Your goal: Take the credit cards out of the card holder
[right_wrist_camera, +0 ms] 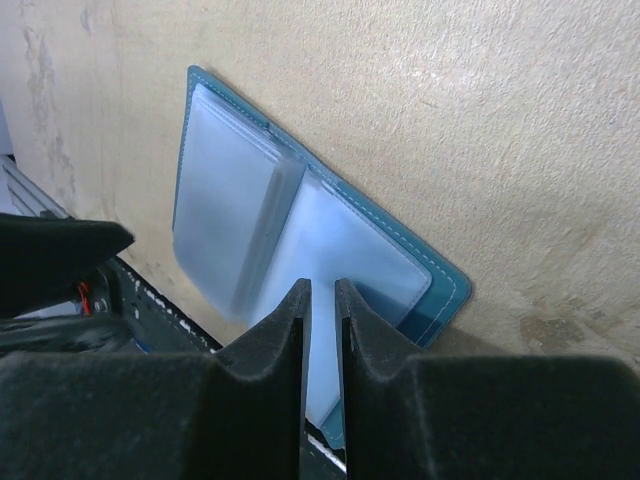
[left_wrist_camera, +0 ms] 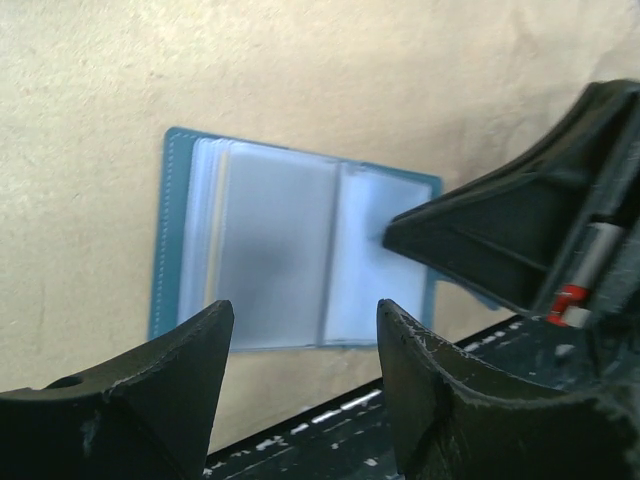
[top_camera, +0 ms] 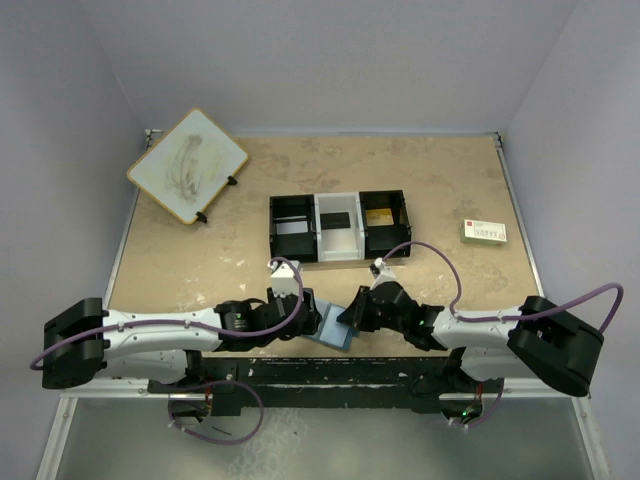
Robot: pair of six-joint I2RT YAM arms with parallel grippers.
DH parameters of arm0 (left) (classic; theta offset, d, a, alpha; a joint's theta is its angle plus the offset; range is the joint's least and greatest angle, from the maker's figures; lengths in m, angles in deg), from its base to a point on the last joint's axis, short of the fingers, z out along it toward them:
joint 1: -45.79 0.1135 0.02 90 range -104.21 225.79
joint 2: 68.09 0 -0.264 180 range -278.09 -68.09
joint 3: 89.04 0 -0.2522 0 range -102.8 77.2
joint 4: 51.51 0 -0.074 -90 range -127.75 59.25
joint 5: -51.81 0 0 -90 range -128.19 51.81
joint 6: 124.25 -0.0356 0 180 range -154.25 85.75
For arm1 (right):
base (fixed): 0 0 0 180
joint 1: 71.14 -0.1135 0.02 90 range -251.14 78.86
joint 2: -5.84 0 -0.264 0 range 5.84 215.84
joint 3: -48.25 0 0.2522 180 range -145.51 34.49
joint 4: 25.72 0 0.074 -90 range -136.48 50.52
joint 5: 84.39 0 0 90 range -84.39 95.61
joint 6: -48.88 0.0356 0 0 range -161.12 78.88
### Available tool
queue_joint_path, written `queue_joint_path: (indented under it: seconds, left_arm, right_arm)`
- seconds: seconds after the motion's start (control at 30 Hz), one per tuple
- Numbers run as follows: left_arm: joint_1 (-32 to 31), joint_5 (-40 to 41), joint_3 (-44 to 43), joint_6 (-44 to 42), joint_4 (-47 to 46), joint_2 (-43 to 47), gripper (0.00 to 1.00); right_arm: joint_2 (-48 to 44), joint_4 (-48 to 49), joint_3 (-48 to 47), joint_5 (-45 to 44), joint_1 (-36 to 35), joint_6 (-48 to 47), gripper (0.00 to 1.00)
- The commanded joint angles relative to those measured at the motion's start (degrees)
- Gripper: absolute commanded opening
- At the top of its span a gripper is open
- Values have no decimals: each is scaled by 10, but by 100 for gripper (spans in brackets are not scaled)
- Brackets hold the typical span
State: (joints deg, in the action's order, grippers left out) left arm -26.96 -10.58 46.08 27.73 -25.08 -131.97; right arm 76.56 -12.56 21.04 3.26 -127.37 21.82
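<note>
The card holder (top_camera: 334, 330) is being shown lying open on the table (top_camera: 200, 270), low in the middle of the overhead view, close to the near edge and between the two grippers. Its teal cover is being kept face down, and the pale clear sleeves are being turned upward, with a thicker stack of them on the left half in the left wrist view. The left gripper (left_wrist_camera: 305, 310) is being held open just beside the holder. Its fingers (left_wrist_camera: 190, 380) are being kept well apart, with nothing between them. The right gripper (right_wrist_camera: 322, 290) is being brought in over the opposite half, and in the left wrist view its tip is being seen on the right-hand sleeve. Its jaws are being drawn almost together, so that only a thin slit is being left. Whether a sleeve or card is being pinched in that slit cannot be told. Higher in the overhead view, a tray (top_camera: 338, 262) of three compartments is being seen, with a dark flat piece in the middle one and a gold-brown piece in the right one. A small white and green box is being seen at the right, and a tilted board (top_camera: 187, 165) at the upper left.
</note>
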Motion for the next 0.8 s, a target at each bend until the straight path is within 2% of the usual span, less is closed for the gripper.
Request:
queue_joint_path:
  seconds: [0.0,0.43,0.77]
  left_arm:
    - [2,12,2,6,-2,-38,57]
    - [4,-24,7,16,-56,-96,57]
    - [4,10,-1,22,-24,-96,57]
  right_arm:
    - [-9,-35,11,-8,-1,-2,19]
    - [-41,-51,17,-19,-2,-2,19]
    - [-53,-58,17,-18,-1,-1,19]
